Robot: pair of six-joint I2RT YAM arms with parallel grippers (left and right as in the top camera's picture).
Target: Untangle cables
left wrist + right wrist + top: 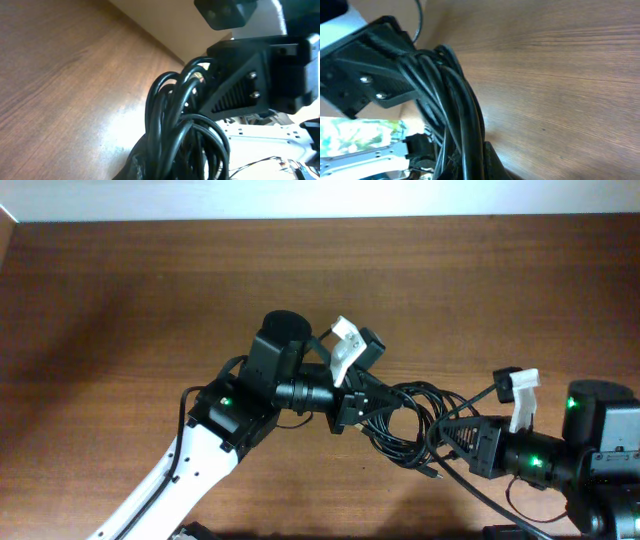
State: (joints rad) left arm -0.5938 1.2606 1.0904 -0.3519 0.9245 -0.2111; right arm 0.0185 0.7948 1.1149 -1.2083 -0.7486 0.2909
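Overhead view: two robot arms meet near the middle of a brown wooden table (120, 300). The left end effector (352, 408) is clenched on one side of the cables (405, 425), a tangle of thin black cords in overlapping loops. The right end effector (452, 438) is clenched on the opposite side of the same tangle, so the cables sit between the two end effectors and touch both. Several loops spill out just beside the right end effector, on the side toward the left one. A small plug end (431, 476) hangs in the air close to the right end effector.

Left wrist view: the cables (172, 120) run as a tight bunch of black strands against a dark ribbed finger (240, 85) with two screws, with bare table to the other side.

Right wrist view: the cables (455, 100) press against a dark finger (365, 75) and curve away below it over the wood.
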